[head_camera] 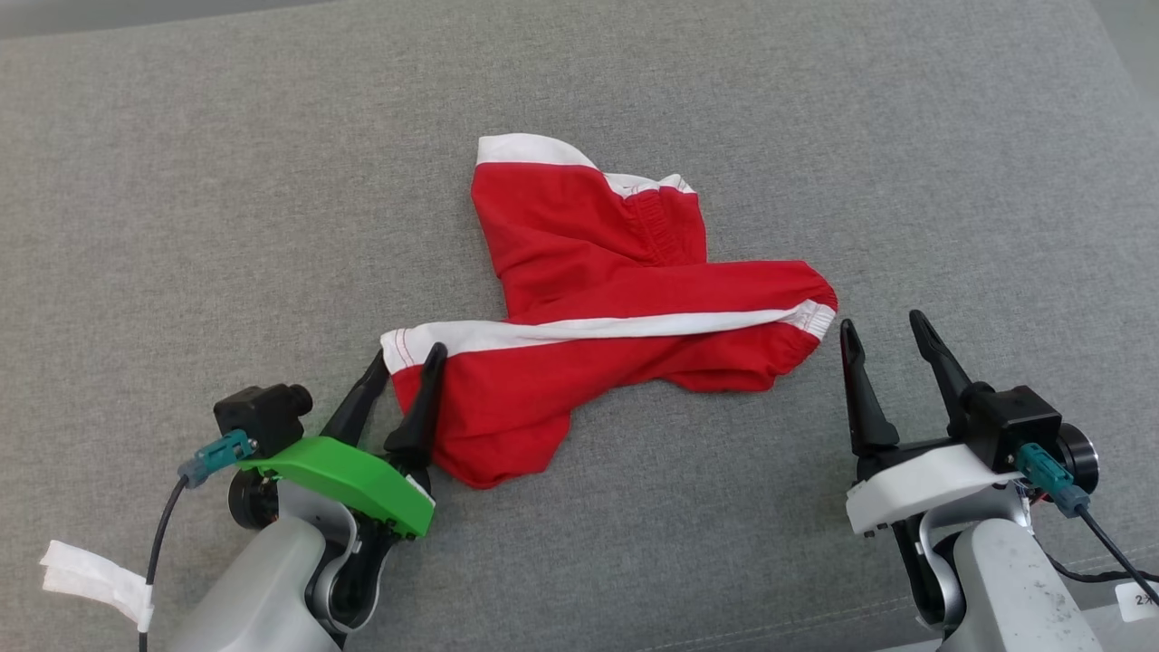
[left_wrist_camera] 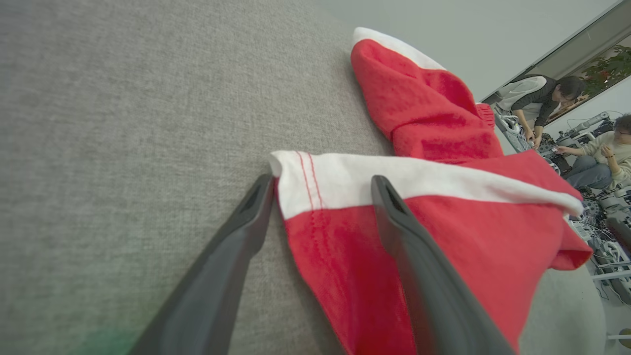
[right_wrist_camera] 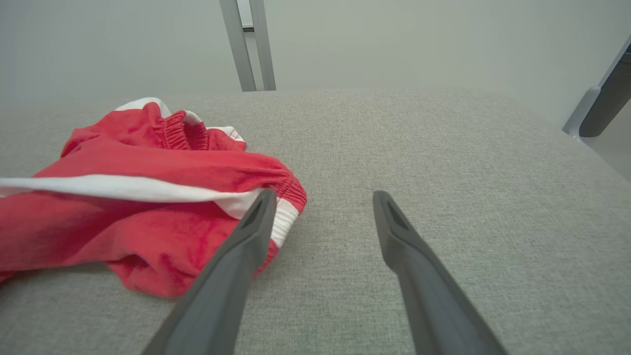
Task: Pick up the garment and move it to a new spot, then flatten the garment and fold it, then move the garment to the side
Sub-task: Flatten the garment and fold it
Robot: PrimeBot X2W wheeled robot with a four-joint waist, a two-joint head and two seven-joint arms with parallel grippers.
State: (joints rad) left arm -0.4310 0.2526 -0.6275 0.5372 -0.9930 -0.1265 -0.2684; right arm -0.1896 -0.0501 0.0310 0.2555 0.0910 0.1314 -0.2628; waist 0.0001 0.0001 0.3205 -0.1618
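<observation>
Garment [head_camera: 598,299], red with white bands, lies crumpled in the middle of the grey bench [head_camera: 181,181]. Your left gripper [head_camera: 409,355] has its fingers spread astride the near white-banded corner. Your right gripper [head_camera: 882,322] has its fingers wide apart and empty, just beside the elastic end.

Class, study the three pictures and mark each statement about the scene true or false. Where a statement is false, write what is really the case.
1. The garment is red with white bands. True.
2. The garment lies neatly folded on the grey surface. False: it lies crumpled and twisted, not folded.
3. The left pincer is open, with its fingers on either side of a white-banded corner of the garment. True.
4. The right pincer is shut on the garment's elastic end. False: it is open beside that end and grips nothing.
</observation>
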